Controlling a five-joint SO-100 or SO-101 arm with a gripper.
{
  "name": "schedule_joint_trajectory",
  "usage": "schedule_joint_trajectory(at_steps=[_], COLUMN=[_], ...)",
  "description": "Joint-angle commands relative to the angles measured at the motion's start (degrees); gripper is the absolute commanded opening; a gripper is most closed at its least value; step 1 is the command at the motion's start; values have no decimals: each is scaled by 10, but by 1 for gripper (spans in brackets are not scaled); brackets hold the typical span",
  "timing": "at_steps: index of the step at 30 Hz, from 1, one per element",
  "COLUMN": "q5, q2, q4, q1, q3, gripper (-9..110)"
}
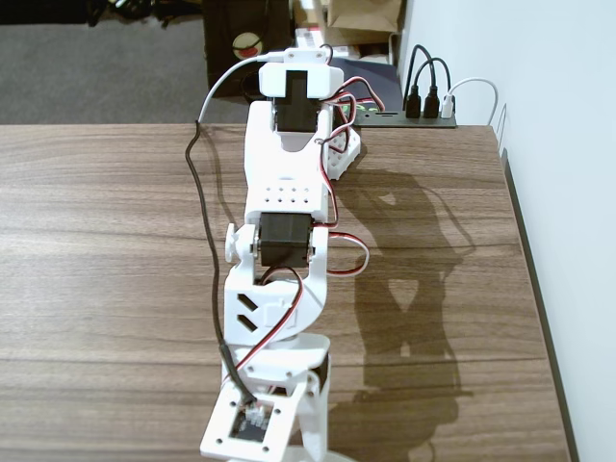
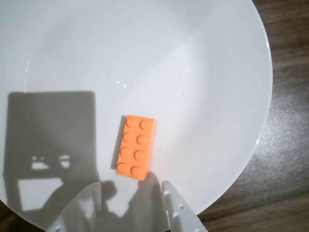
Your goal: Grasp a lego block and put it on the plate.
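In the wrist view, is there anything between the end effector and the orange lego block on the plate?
Nothing. In the wrist view, only bare, shadowed plate surface separates the open end effector from the lego block lying flat just beyond its fingertips.

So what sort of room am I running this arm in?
Probably an office or lab: a wood-grain table against a white wall, a black USB hub with cables plugged in at its far edge, grey carpet and cardboard boxes behind.

From my remote station I log: wooden table [image 1: 115, 241], dark grain, filling the fixed view; black power strip [image 1: 428, 114] at its far right edge, with black plugs and a white cable [image 1: 476, 87]; cardboard box [image 1: 364, 21] beyond; white wall [image 1: 558, 144] right.
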Motion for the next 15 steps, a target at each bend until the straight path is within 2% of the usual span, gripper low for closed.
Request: schedule_joint_trajectory(at_steps=[1, 10, 15], q5=[18, 135, 200], q2=[32, 183, 297], q4=[11, 86, 80], q1=[-1, 0, 1], q3=[-25, 78, 219], gripper=[17, 16, 1])
